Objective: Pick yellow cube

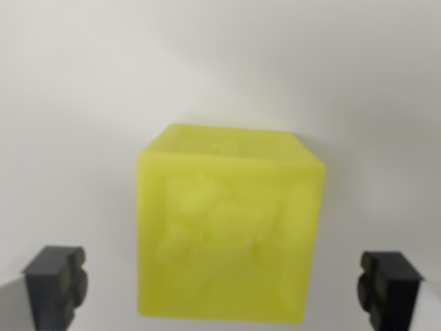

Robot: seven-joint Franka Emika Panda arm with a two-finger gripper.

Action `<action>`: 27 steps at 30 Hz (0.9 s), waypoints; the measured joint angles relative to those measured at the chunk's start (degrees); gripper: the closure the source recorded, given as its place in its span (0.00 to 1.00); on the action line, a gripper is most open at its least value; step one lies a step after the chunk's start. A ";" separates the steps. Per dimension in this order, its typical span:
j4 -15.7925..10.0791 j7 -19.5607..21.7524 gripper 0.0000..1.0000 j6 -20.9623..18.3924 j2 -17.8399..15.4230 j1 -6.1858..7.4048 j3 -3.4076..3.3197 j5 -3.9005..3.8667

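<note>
A yellow cube [227,227] with an embossed face fills the middle of the wrist view, resting on a white surface [220,62]. It looks blurred from closeness. My gripper [224,289] is open: one black fingertip [56,283] stands at the wrist view's left and the other at the wrist view's right, each a clear gap away from the cube's sides. The cube sits between them, neither fingertip touching it.
Only the plain white surface surrounds the cube; a faint shadow lies at the bottom left corner.
</note>
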 joint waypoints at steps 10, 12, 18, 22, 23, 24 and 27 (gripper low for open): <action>0.95 -0.20 0.00 2.18 3.12 0.03 0.00 0.31; 1.16 -0.24 0.00 2.60 3.80 0.03 0.00 0.38; 1.68 -0.35 0.00 3.48 5.19 0.06 0.00 0.54; 1.72 -0.37 0.00 3.52 5.25 0.07 0.00 0.55; 1.72 -0.37 0.00 3.52 5.25 0.07 0.00 0.56; 1.72 -0.37 0.00 3.52 5.25 0.07 0.00 0.56; 1.73 -0.37 1.00 3.52 5.25 0.07 -0.01 0.56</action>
